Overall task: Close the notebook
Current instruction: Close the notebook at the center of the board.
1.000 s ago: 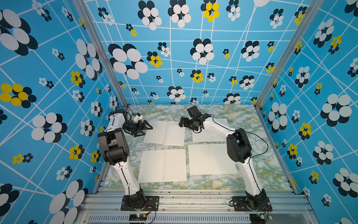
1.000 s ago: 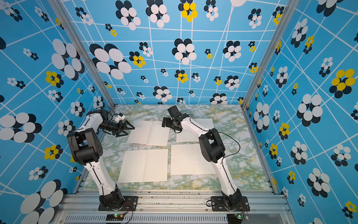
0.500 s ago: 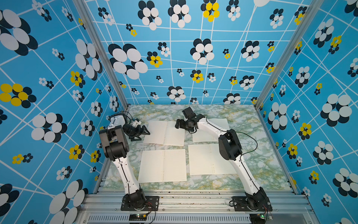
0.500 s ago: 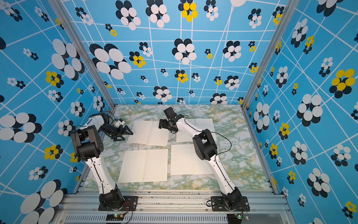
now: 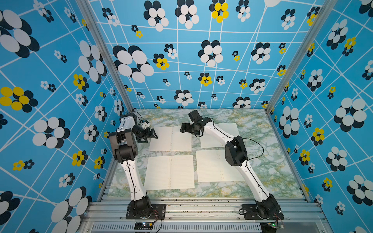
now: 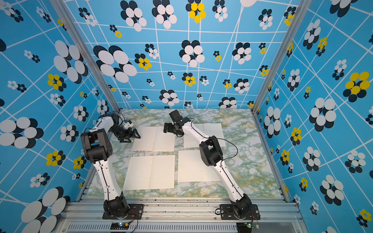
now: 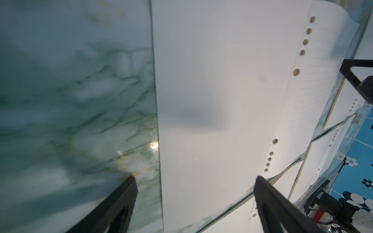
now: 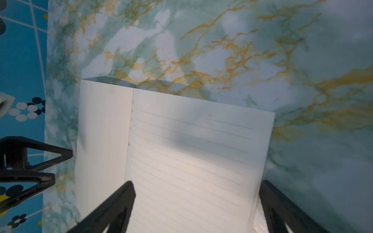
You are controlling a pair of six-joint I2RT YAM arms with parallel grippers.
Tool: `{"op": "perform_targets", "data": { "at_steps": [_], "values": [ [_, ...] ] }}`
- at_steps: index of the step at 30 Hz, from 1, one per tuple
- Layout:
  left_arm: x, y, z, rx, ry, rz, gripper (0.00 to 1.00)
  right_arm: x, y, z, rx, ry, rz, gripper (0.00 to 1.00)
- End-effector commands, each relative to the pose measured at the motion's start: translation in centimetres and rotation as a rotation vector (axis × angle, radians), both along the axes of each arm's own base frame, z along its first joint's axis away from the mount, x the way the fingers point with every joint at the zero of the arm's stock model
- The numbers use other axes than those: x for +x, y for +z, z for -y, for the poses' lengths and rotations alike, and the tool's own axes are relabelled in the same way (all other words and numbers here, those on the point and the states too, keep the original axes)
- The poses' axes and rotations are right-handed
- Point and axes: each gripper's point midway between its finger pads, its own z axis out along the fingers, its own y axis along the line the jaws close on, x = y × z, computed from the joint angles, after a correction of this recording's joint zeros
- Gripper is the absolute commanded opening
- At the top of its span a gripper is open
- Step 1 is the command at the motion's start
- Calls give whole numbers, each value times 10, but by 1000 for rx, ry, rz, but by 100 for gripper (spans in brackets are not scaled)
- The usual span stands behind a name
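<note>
The far-left open notebook lies flat on the marble table, cream lined pages up. My left gripper is open, low at the outer edge of its left page. In the left wrist view that page runs between the spread fingers of the left gripper. My right gripper is open above the right page's far corner. In the right wrist view the right gripper has the lined page between its fingers. Neither gripper holds anything.
Three more open notebooks lie on the table: near left, near right, and far right, partly under the right arm. Patterned blue walls close in the back and both sides.
The right gripper has moved left, from the gap between the far notebooks to over the far-left notebook's right page. The left gripper has come down, beside that notebook's left page.
</note>
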Motion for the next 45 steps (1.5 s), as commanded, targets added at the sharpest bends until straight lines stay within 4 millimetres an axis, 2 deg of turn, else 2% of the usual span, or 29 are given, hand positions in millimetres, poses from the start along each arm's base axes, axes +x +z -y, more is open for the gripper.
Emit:
{"op": "perform_targets", "data": {
  "at_steps": [1,18,22,29,39,42,45],
  "values": [
    [-7,-12,10,-20,-33,-61,93,-17,-27,1,-34,49,-82,99],
    [-18,-6,33,-62,-35,-82,93,-27,-28,-3,-44,54,-89,99],
    [-16,2,37,-87,-30,-65,93,-27,-28,-3,-46,57,-89,99],
    [-12,40,61,-193,-37,2,93,-29,-30,-6,-33,63,-98,99],
    [-17,119,106,-299,-132,149,93,-29,-26,-7,-24,73,-94,99],
    [-24,134,126,-310,-188,164,93,-28,-22,-7,-24,73,-91,99],
    [-33,140,149,-328,-252,156,93,-26,-11,-2,-31,69,-74,99]
  ]
}}
